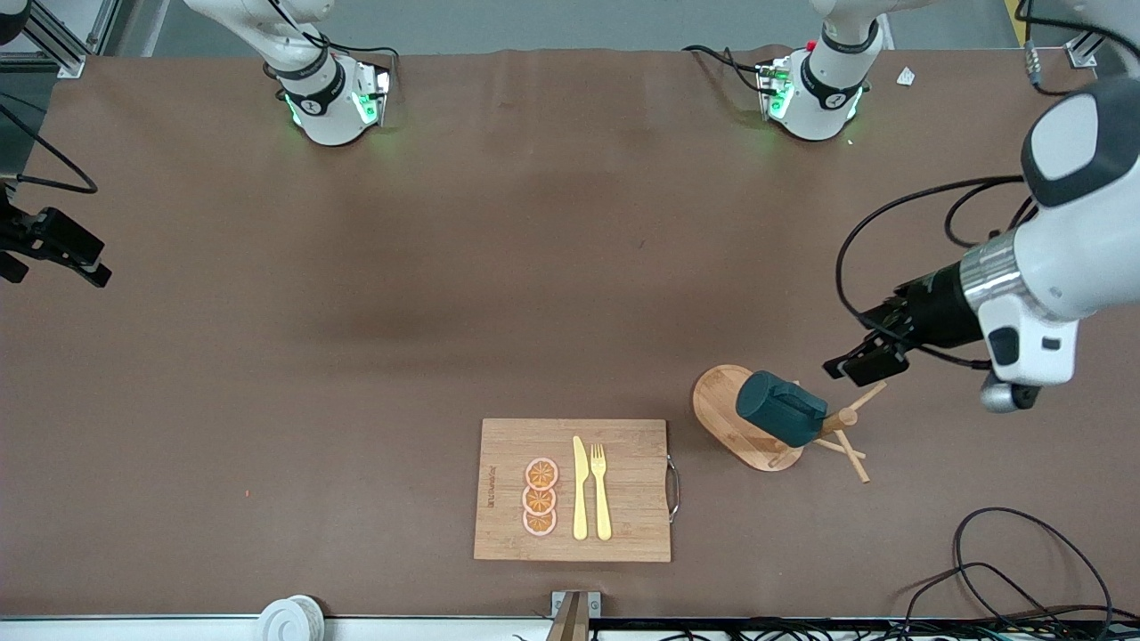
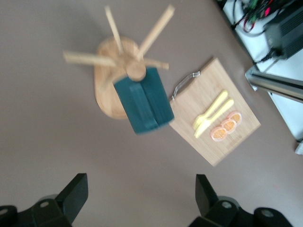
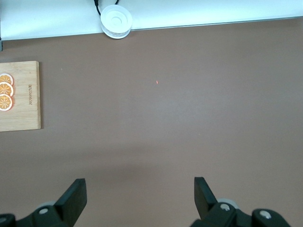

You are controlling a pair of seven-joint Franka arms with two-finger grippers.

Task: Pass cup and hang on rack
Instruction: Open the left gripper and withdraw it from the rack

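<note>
The dark teal cup [image 1: 782,408] hangs tilted on a peg of the bamboo rack [image 1: 721,405], near the left arm's end of the table. In the left wrist view the cup [image 2: 142,106] hangs below the rack's post, over its oval base [image 2: 106,94]. My left gripper [image 1: 862,363] is open and empty, in the air beside the rack's pegs and apart from the cup; its own view shows the jaws [image 2: 141,189] wide apart over bare table. My right gripper [image 1: 89,267] is open and empty [image 3: 140,191] at the right arm's end of the table.
A bamboo cutting board [image 1: 517,445] with a metal handle carries orange slices [image 1: 540,497], a yellow knife and a fork. It lies beside the rack, toward the right arm's end. A white roll [image 1: 289,619] sits at the near edge. Black cables [image 1: 1006,570] lie near the left arm's end.
</note>
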